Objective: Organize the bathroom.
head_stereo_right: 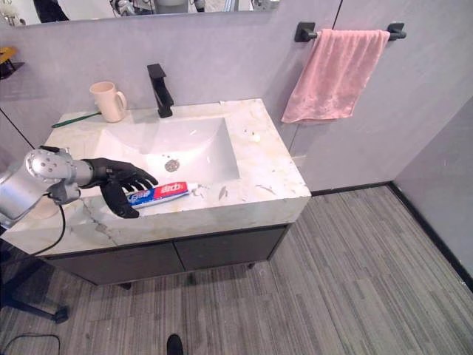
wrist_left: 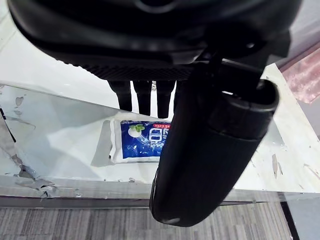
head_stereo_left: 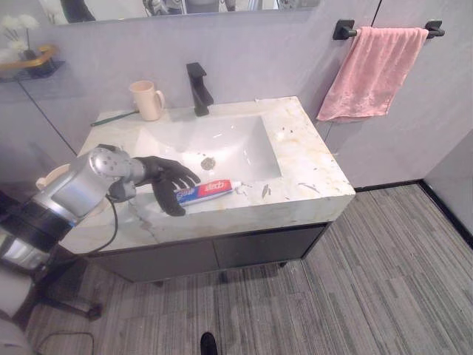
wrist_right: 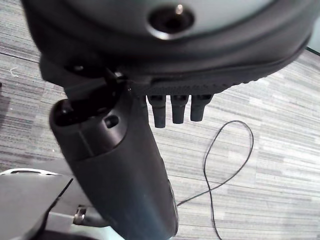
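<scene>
A red, white and blue toothpaste tube [head_stereo_left: 212, 189] lies flat on the marble counter [head_stereo_left: 310, 177], along the front rim of the sink [head_stereo_left: 222, 140]. My left hand [head_stereo_left: 164, 174] is open at the tube's left end. Its fingers [head_stereo_right: 140, 180] stretch out over the end and its thumb [head_stereo_left: 171, 204] points down on the near side. In the left wrist view the tube [wrist_left: 141, 142] lies between the fingers [wrist_left: 142, 95] and the thumb [wrist_left: 210, 150], not gripped. My right hand [wrist_right: 165, 55] hangs over the grey floor with its fingers relaxed, holding nothing.
A cream mug [head_stereo_left: 148, 99] and a green toothbrush [head_stereo_left: 114, 117] sit at the counter's back left, beside a black faucet [head_stereo_left: 198, 89]. A pink towel [head_stereo_left: 373, 72] hangs on a black wall bar to the right. A small shelf [head_stereo_left: 29, 63] with flowers is on the left wall.
</scene>
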You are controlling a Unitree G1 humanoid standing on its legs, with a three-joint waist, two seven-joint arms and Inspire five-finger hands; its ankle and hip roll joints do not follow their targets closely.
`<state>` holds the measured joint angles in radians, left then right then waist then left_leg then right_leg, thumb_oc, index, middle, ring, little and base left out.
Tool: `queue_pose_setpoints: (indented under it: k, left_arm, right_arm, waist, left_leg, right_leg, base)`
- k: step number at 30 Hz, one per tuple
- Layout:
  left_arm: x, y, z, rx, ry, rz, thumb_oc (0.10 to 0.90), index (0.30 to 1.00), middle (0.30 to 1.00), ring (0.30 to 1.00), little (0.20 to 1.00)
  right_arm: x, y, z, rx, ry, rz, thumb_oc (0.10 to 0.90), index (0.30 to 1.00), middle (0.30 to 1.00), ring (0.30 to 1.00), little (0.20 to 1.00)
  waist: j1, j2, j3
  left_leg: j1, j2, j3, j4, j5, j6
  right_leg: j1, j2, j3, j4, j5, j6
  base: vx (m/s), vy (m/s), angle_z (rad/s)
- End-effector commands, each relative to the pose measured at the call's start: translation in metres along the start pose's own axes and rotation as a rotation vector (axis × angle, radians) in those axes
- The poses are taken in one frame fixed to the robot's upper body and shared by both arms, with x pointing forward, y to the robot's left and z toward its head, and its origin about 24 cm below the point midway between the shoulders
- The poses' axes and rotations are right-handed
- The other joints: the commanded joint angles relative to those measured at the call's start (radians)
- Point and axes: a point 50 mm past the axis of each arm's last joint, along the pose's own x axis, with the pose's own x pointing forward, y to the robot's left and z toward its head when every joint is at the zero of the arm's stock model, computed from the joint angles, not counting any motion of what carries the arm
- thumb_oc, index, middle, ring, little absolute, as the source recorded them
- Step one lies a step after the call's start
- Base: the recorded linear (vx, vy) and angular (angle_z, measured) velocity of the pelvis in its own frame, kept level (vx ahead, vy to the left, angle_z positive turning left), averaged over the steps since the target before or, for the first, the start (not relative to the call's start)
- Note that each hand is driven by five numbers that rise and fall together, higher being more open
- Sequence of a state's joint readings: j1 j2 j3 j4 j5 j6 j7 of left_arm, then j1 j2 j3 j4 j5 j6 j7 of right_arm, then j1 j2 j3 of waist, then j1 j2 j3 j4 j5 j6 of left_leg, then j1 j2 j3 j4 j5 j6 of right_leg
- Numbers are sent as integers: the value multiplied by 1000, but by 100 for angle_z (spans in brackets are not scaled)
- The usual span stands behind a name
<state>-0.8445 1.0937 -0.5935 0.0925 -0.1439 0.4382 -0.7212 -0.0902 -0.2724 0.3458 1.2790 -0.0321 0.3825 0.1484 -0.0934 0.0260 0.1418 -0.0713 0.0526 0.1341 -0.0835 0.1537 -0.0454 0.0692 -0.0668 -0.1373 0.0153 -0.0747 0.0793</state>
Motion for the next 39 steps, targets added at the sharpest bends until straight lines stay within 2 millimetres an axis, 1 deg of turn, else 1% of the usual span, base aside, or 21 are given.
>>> queue_pose_setpoints:
  k: [1,7,9,11,13,15,17,18,24,35,37,39]
  left_arm:
    - [-23,41,5,-4,-30,238,800,900,900,900,900]
    - [-16,39,4,-5,-16,243,800,900,900,900,900]
    - [-10,37,2,-9,-5,244,800,900,900,900,900]
    - [-6,35,0,-11,4,243,714,771,771,771,771]
    - [-4,34,-1,-11,10,240,605,608,608,608,608]
    - [0,32,-2,-12,18,237,568,552,552,552,552]
    - [0,32,-2,-12,20,237,562,542,542,542,542]
    - [3,31,-2,-16,21,236,535,502,502,502,502]
    - [11,30,-3,-26,31,242,530,495,495,495,495]
    - [22,24,-8,-47,32,261,535,502,502,502,502]
    - [24,23,-9,-58,23,268,529,493,493,493,493]
    - [27,23,-8,-86,5,313,474,411,411,411,411]
  right_arm:
    - [-1,-14,-15,-49,70,-43,800,900,900,900,900]
    - [0,-11,-15,-56,73,-39,800,900,900,900,900]
    - [0,-11,-15,-62,72,-38,800,900,900,900,900]
    - [0,-11,-15,-65,72,-39,800,900,900,900,900]
    - [0,-11,-15,-66,71,-40,800,900,900,900,900]
    - [0,-10,-15,-71,71,-40,800,900,900,900,900]
    - [0,-10,-15,-71,71,-40,800,900,900,900,900]
    - [0,-11,-14,-71,72,-40,800,900,900,900,900]
    - [-1,-11,-11,-73,68,-39,800,900,900,900,900]
    - [0,-9,-15,-86,77,-40,800,900,900,900,900]
    - [0,-8,-15,-91,78,-39,800,900,900,900,900]
    - [0,-7,-15,-102,80,-35,800,900,900,900,900]
  waist:
    - [-4,27,-20]
    - [-7,25,-20]
    - [-9,24,-22]
    - [-10,24,-23]
    - [-10,23,-22]
    - [-11,23,-23]
    - [-11,23,-23]
    - [-11,23,-23]
    - [-15,26,-13]
    - [-23,24,-14]
    - [-24,23,-16]
    - [-26,20,-20]
  left_leg:
    - [29,-14,-18,101,-172,17]
    - [31,-13,-16,103,-174,17]
    - [33,-12,-15,103,-175,17]
    - [33,-12,-13,105,-176,17]
    - [32,-12,-14,109,-177,17]
    - [33,-12,-15,108,-178,18]
    - [34,-12,-15,108,-178,18]
    - [32,-13,-17,108,-178,18]
    - [19,-10,-16,112,-175,15]
    - [25,-6,-10,113,-178,15]
    - [27,-5,-8,113,-179,15]
    - [30,-4,-6,113,-180,14]
  right_leg:
    - [-104,21,-29,90,5,50]
    - [-100,21,-31,88,4,49]
    - [-98,21,-32,87,4,49]
    - [-97,20,-33,87,3,49]
    - [-96,20,-35,87,3,49]
    - [-95,20,-36,87,2,48]
    - [-95,20,-36,86,2,48]
    - [-95,20,-37,87,1,47]
    - [-109,18,-43,95,-3,46]
    - [-104,15,-47,94,-5,47]
    - [-100,14,-47,92,-5,47]
    - [-95,14,-47,90,-7,48]
  base:
    - [0,0,0]
    - [1,2,-2]
    - [2,5,-2]
    - [0,0,0]
    - [0,0,0]
    - [0,0,0]
    - [5,1,-3]
    - [-2,2,-5]
    - [-1,0,-1]
    - [0,0,0]
    - [19,3,-1]
    - [36,5,-3]
